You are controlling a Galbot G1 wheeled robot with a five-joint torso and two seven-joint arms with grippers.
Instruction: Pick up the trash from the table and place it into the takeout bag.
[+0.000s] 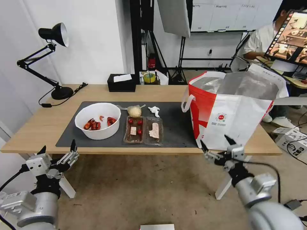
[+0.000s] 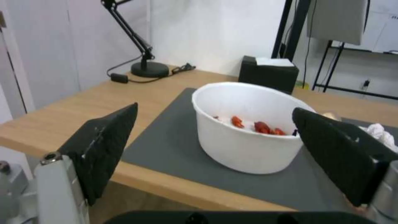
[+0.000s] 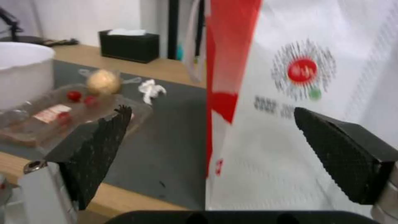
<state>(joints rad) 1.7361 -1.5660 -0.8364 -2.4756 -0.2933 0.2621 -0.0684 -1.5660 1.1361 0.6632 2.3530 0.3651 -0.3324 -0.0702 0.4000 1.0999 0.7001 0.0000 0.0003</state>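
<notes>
White bowl [image 1: 97,120] holds red shellfish scraps [image 1: 92,125]; clamshell tray [image 1: 143,130] holds cherry tomatoes [image 1: 135,122].

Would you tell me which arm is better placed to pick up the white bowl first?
Probably the left. The left gripper hovers open at the table's near edge, before and to the left of the white bowl; the right gripper faces the takeout bag, farther away.

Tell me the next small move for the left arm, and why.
Probably ease the left gripper forward, right and slightly down toward the white bowl: its fingers are open, short of the table edge, and the bowl sits ahead and to the right on the mat.
</notes>
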